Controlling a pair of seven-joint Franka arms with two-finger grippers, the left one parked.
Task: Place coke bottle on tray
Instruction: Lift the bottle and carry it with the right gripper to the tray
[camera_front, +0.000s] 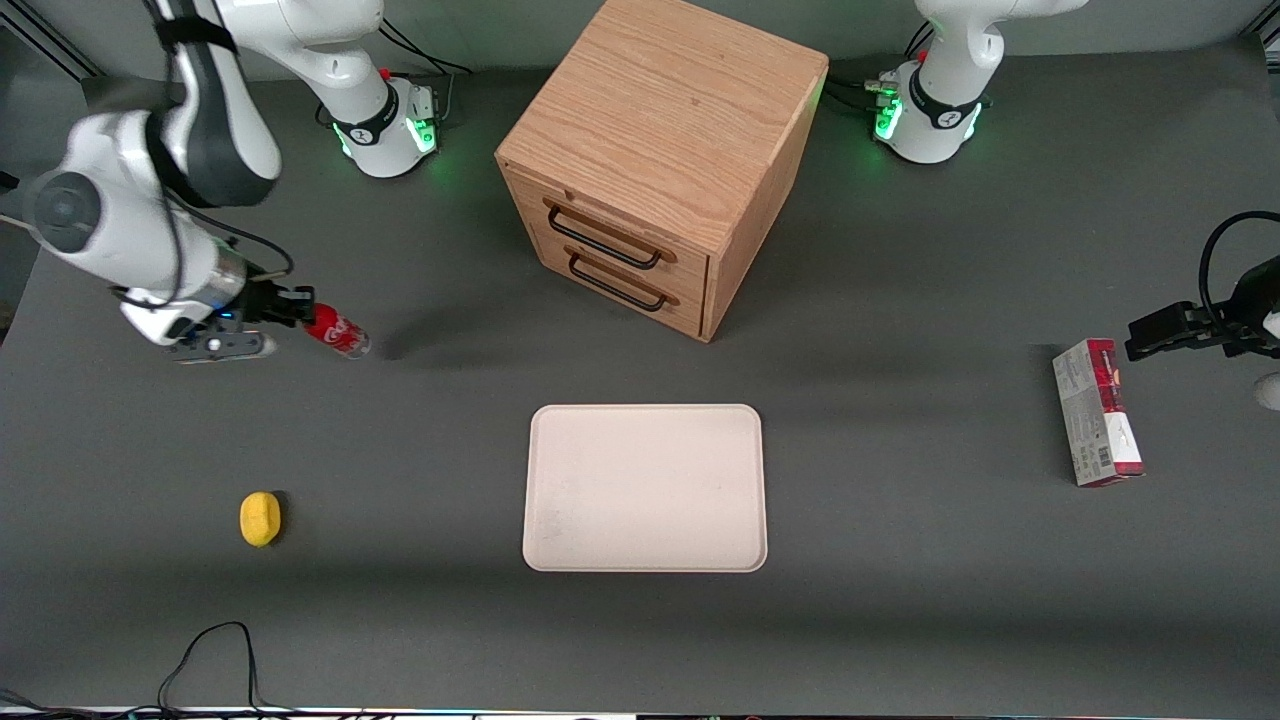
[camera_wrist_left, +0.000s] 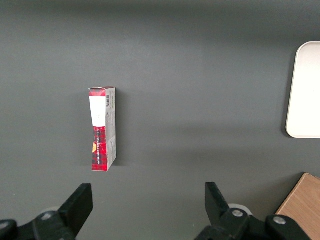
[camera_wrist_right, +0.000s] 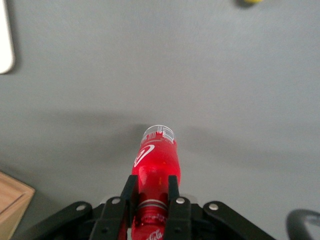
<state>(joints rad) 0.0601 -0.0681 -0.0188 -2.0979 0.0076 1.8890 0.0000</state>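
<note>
Toward the working arm's end of the table, the gripper (camera_front: 296, 307) clamps the coke bottle (camera_front: 337, 331) at its neck, tilted above the surface; such a narrow hold could let it swing or slip before reaching the tray (camera_front: 645, 488).

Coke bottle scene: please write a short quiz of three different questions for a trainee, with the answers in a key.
1. True or false: the pincer is shut on the coke bottle.
2. What lies on the tray? A) the coke bottle B) the yellow object C) nothing
3. Fill in: the red-and-grey carton lies toward the ____ arm's end of the table.

Key
1. True. In the right wrist view both fingers press the bottle's neck, toward the working arm's end of the table.
2. C. The yellow object lies on the table.
3. parked
</note>
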